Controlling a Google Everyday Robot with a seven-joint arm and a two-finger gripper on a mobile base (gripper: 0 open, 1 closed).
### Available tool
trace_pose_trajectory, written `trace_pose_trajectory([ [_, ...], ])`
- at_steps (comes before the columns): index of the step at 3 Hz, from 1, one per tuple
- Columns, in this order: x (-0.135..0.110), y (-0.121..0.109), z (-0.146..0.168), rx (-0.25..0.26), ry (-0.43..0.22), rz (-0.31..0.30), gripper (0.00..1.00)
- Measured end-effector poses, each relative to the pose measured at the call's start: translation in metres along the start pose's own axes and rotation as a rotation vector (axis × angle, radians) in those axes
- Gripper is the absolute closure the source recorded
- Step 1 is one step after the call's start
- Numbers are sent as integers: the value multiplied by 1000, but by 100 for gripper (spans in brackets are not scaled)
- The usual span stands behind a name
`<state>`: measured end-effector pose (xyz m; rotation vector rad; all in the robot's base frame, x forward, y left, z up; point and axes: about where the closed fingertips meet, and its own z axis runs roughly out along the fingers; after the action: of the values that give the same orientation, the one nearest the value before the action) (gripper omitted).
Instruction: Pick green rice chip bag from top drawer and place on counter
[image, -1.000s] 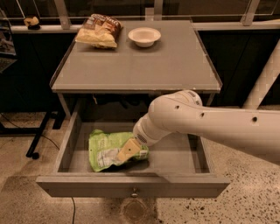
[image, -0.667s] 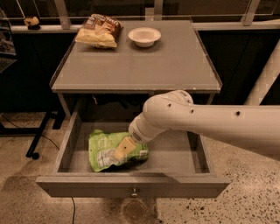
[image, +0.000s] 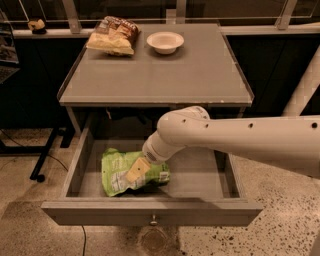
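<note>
The green rice chip bag (image: 120, 172) lies flat in the left half of the open top drawer (image: 150, 212), white label panel up. My gripper (image: 137, 170) reaches down from the right, its tan fingertip coming down over the middle of the bag. The white arm spans the drawer's right half and hides part of the drawer floor. The counter (image: 165, 70) is above and behind the drawer.
A brown-and-yellow chip bag (image: 113, 35) and a white bowl (image: 165, 41) sit at the counter's back edge. The drawer front has a small metal knob (image: 153, 219). A black stand leg (image: 42, 160) is on the floor at left.
My arm has shifted left and a little down over the drawer, bringing the gripper from the bag's right edge over its middle. The bag has not moved.
</note>
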<state>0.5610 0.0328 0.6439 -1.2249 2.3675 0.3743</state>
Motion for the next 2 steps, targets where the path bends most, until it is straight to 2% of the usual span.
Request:
trace_pose_trajectory([
  [2,10,10,27,-46,37,7,0],
])
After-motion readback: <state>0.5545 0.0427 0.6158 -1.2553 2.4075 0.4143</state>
